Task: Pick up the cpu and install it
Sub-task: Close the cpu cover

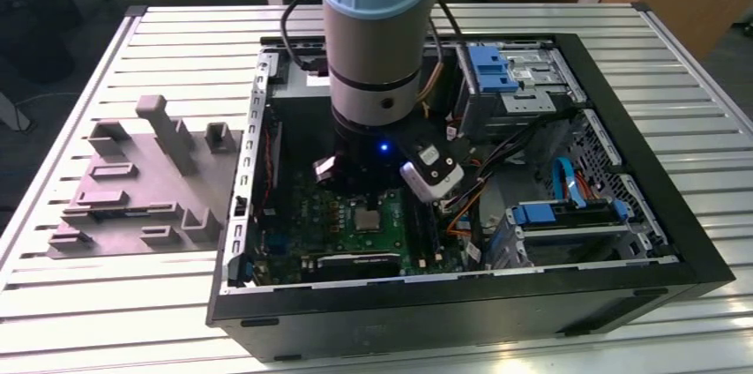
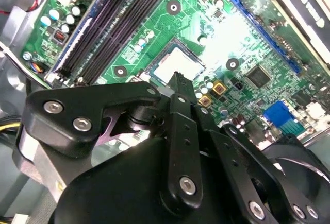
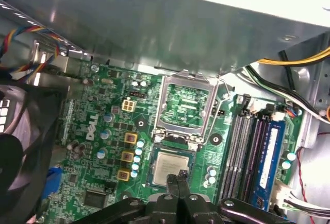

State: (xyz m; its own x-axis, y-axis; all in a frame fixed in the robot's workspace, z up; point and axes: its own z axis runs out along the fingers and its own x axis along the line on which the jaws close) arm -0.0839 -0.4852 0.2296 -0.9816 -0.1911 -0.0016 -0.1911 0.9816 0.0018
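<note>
From my station, the nearest thing in both wrist views is the black gripper (image 3: pixel 177 178) itself: its fingertips (image 2: pixel 176 82) are pressed together with nothing between them, poised just above the cpu (image 3: pixel 170 167). The cpu, a small square chip with a pale silver top, lies flat in its socket on the green motherboard (image 3: pixel 111 105), and the fingertips cover the edge of it closest to me in the first wrist view. In the second wrist view the same chip (image 2: pixel 178 65) shows bright just past the closed tips.

Just beyond the cpu, I see the socket's load plate (image 3: pixel 186 105) swung open and standing up off the board, its thin metal lever (image 3: pixel 218 112) lying alongside it. To one side of the socket run the long dark memory slots (image 3: pixel 242 147), with a blue memory stick (image 3: pixel 272 149) seated in the outer one. On the other side sits a row of small yellow-topped components (image 3: pixel 127 156), and a black fan (image 3: pixel 23 152) lies at the board's edge.

Farther out, in the exterior view, the arm (image 1: pixel 379 48) drops straight down into the open black computer case (image 1: pixel 612 127), which lies on its side on a slatted metal table (image 1: pixel 176 30). Blue drive brackets (image 1: pixel 492 70) sit at the far corner of the case. On the exterior view's left, well apart from the case, a grey moulded fixture (image 1: pixel 147 184) rests on the table.
</note>
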